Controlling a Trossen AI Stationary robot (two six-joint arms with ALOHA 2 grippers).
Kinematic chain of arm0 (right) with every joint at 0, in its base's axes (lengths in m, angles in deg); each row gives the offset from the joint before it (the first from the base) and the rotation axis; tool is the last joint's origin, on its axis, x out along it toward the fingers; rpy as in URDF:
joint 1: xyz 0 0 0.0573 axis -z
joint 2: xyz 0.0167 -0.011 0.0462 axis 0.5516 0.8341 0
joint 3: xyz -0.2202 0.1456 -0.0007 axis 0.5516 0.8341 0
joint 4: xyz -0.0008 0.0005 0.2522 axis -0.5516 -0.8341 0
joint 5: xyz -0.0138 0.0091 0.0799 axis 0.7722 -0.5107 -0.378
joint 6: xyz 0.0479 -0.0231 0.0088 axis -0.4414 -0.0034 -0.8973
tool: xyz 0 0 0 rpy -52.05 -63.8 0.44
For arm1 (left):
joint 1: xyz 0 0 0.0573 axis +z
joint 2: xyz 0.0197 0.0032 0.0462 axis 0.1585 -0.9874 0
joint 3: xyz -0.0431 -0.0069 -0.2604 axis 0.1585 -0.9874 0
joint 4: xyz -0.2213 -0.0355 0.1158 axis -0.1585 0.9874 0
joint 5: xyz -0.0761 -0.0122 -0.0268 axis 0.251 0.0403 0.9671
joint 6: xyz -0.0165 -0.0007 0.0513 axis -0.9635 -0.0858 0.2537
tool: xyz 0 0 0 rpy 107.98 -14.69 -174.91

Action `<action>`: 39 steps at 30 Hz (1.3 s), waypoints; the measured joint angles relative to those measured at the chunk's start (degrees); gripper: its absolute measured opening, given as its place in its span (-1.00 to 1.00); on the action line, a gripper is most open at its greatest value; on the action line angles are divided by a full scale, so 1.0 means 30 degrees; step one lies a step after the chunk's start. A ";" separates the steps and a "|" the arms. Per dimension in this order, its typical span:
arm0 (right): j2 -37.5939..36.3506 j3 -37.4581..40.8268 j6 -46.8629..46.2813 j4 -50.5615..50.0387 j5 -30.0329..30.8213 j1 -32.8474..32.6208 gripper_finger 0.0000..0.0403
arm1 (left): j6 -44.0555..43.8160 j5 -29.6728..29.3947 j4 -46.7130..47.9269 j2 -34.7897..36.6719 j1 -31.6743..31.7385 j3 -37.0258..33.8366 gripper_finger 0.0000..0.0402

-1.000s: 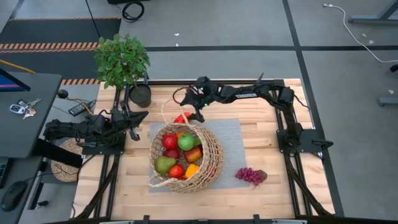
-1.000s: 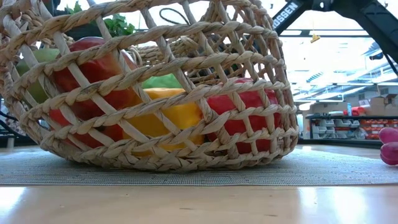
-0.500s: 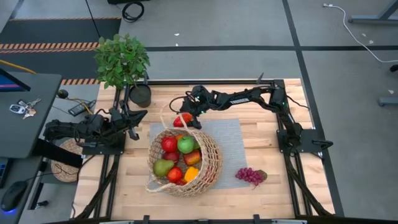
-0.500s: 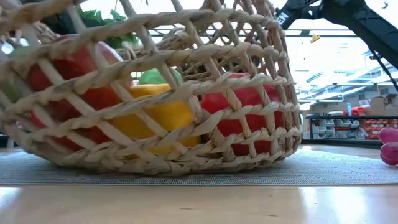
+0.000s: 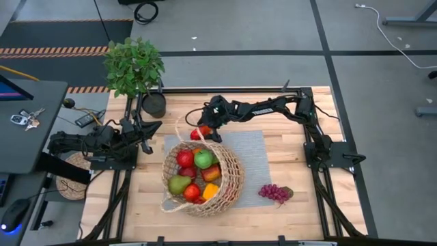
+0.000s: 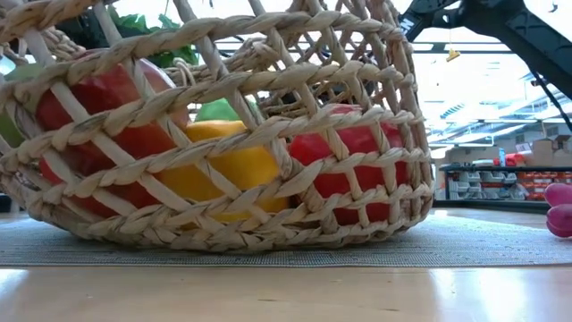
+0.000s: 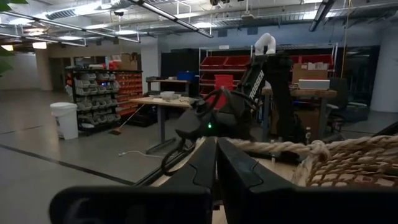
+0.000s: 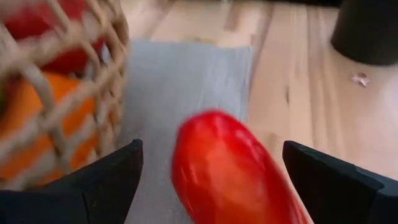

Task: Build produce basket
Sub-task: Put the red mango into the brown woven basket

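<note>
Wooden tabletop point(image 5: 287, 143) carries a grey mat point(image 5: 256, 160) on which the wicker basket point(image 5: 232, 179) sits, holding apples, a pear and other produce point(image 5: 194, 171). Purple grapes point(image 5: 274, 193) lie on the wood beside the mat. Right gripper point(image 5: 205, 130) hovers with fingers spread wide around a red fruit point(image 8: 233, 171) behind the basket. Left gripper point(image 5: 147, 137), fingers together, waits at the table's left edge.

We see the right gripper point(image 5: 203, 131) further toward the front of the table than a second ago, its arm stretched out lower over the mat, its fingers now spread wide around the red piece of produce point(image 5: 200, 132) just behind the basket point(image 5: 232, 179). The basket itself sits slightly nearer the table's left and front; in the low view its weave point(image 6: 268, 134) looms larger and leans differently.
</note>
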 joint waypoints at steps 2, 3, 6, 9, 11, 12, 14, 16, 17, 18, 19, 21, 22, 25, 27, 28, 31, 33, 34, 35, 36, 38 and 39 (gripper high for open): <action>0.0000 0.0013 0.0400 -0.0337 0.0758 -0.0026 0.93 | 0.0000 0.0000 -0.0003 0.0000 0.0007 0.0000 -0.91; 0.0000 0.0013 0.0411 -0.0329 0.1094 -0.0026 0.93 | -0.0007 0.0000 -0.0007 0.0000 0.0007 0.0000 -0.91; 0.0000 0.0013 0.0109 -0.0313 0.1732 -0.0004 0.93 | -0.0016 0.0000 -0.0023 0.0000 0.0007 0.0000 -0.92; 0.0000 0.0013 0.0016 -0.0768 0.2144 -0.0004 0.92 | -0.0029 0.0007 -0.0080 0.0000 0.0007 0.0000 -0.90; 0.0012 0.0013 0.0016 -0.1324 0.2481 -0.0004 0.89 | -0.0035 0.0007 -0.0138 0.0000 0.0007 0.0000 -0.89; 0.0022 0.0013 -0.0050 -0.1448 0.2564 -0.0004 0.87 | -0.0078 0.0007 -0.0138 0.0000 0.0007 0.0000 -0.89; 0.0022 0.0013 -0.0388 -0.1547 0.2820 -0.0011 0.82 | -0.0418 0.0015 -0.0142 0.0000 0.0007 0.0000 -0.89; 0.0015 0.0008 -0.0595 -0.1678 0.2925 -0.0018 0.76 | -0.0517 0.0019 -0.0146 0.0000 0.0007 0.0000 -0.90; 0.0007 -0.0006 -0.0609 -0.1783 0.2949 -0.0014 0.73 | -0.0517 0.0019 -0.0150 0.0000 0.0007 0.0000 -0.90; -0.0007 -0.0013 -0.0602 -0.1853 0.2994 -0.0022 0.71 | -0.0517 0.0022 -0.0153 0.0000 0.0007 0.0000 -0.91; -0.0007 -0.0016 -0.0620 -0.1877 0.3044 -0.0037 0.69 | -0.0524 0.0022 -0.0153 0.0000 0.0007 0.0000 -0.92; -0.0015 -0.0016 -0.0729 -0.1875 0.3160 -0.0047 0.66 | -0.0525 0.0022 -0.0153 0.0000 0.0007 0.0000 -0.92; -0.0015 -0.0016 -0.0795 -0.1869 0.3182 -0.0047 0.64 | -0.0517 0.0022 -0.0153 0.0000 0.0007 0.0000 -0.91; -0.0015 -0.0016 -0.0881 -0.1826 0.3189 -0.0047 0.61 | -0.0525 0.0018 -0.0153 0.0000 0.0007 0.0000 -0.89; -0.0019 -0.0016 -0.1078 -0.1668 0.3145 -0.0047 0.61 | -0.0525 0.0015 -0.0153 0.0000 0.0007 0.0000 -0.88; -0.0029 -0.0012 -0.1273 -0.1570 0.3100 -0.0047 0.61 | -0.0517 0.0015 -0.0160 0.0000 0.0007 0.0000 -0.88; -0.0077 0.0029 -0.1832 -0.1137 0.3051 -0.0040 0.60 | -0.0517 0.0015 -0.0160 0.0000 0.0007 0.0000 -0.88; -0.0197 0.0057 -0.1983 -0.0793 0.3058 -0.0040 0.60 | -0.0517 0.0015 -0.0159 0.0000 0.0007 0.0000 -0.89; -0.0340 0.0057 -0.2008 -0.0674 0.3070 -0.0035 0.59 | -0.0517 0.0015 -0.0160 0.0000 0.0015 0.0000 -0.90; -0.0480 0.0057 -0.2047 -0.0680 0.3069 -0.0011 0.59 | -0.0520 0.0016 -0.0160 0.0000 0.0015 0.0000 -0.91; -0.0594 0.0053 -0.2157 -0.0396 0.3100 -0.0007 0.59 | -0.0517 0.0013 -0.0160 0.0000 0.0015 0.0000 -0.91; -0.0824 0.0050 -0.2544 -0.0095 0.3328 0.0004 0.59 | -0.0517 0.0015 -0.0127 0.0000 0.0015 0.0000 -0.92; -0.0923 0.0050 -0.2753 0.0241 0.3637 0.0002 0.59 | -0.0517 0.0015 -0.0131 0.0000 0.0015 0.0000 -0.92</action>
